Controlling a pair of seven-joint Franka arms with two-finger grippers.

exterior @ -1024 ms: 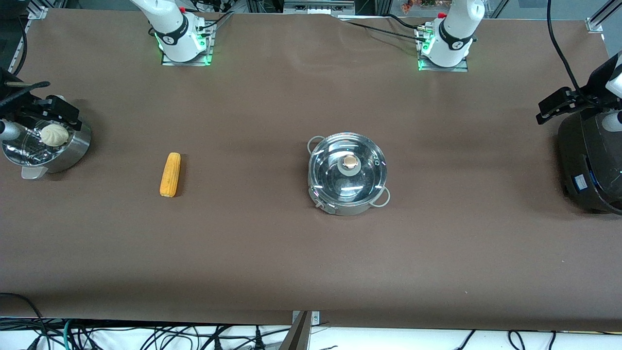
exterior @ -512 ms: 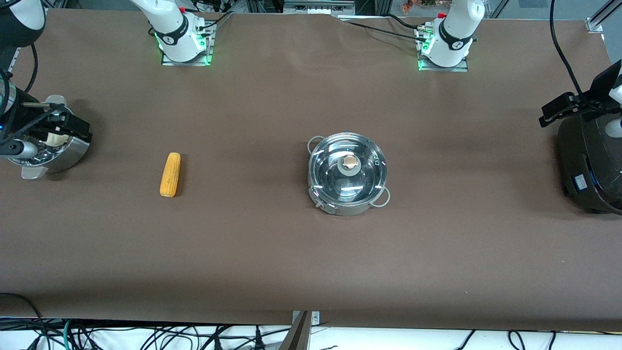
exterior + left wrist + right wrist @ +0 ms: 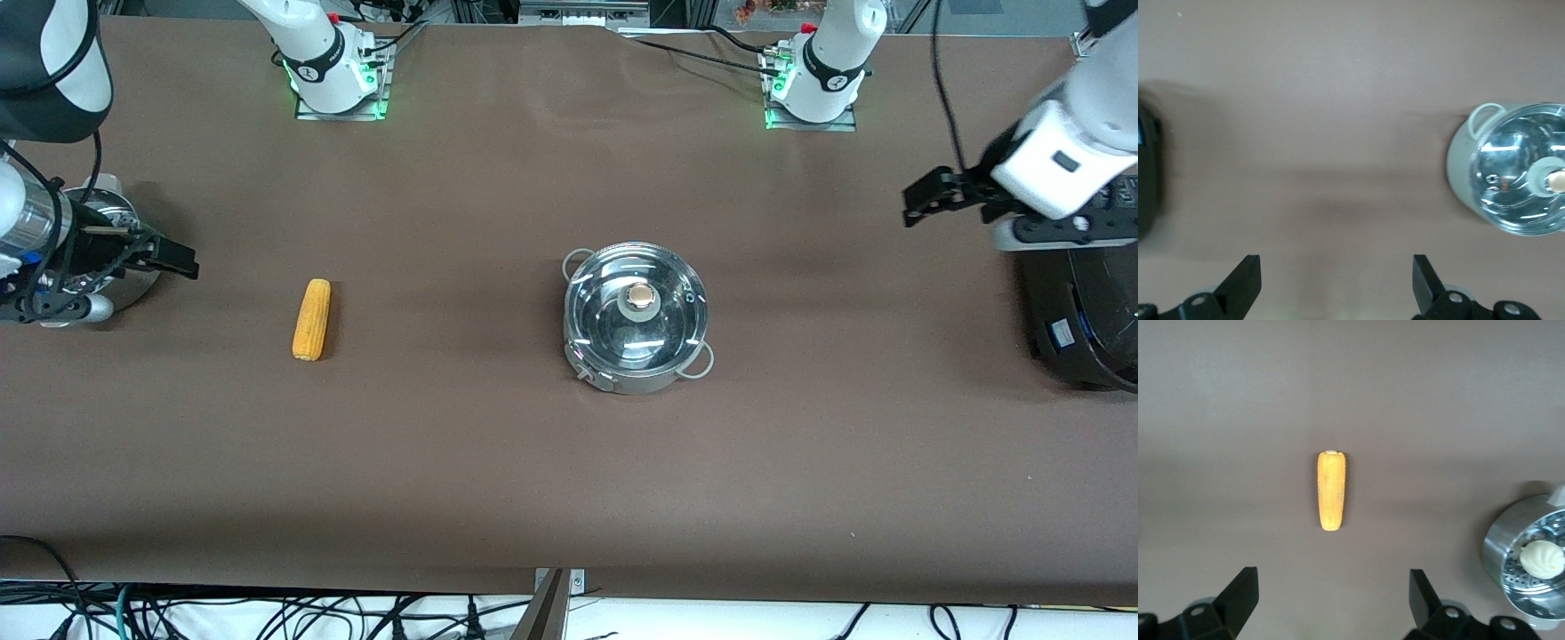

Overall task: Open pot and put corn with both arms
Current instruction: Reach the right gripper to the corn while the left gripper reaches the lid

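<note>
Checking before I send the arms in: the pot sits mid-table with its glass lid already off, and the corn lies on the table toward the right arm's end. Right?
Not quite. The glass lid is still on the pot, brass knob up; the front view shows it, and the left wrist view agrees. The rest holds: the corn lies on the table toward the right arm's end.

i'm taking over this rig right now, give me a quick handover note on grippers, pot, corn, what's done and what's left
Left gripper: open, empty, in the air between the black cooker and the pot, toward the left arm's end of the table.
Right gripper: open, empty, by the steamer bowl with the white bun, toward the right arm's end.
Pot: mid-table, glass lid on it.
Corn: flat on the table between the steamer bowl and the pot, untouched.
Done: nothing yet.
Left: lift the lid, pick up the corn, put it in the pot.
</note>
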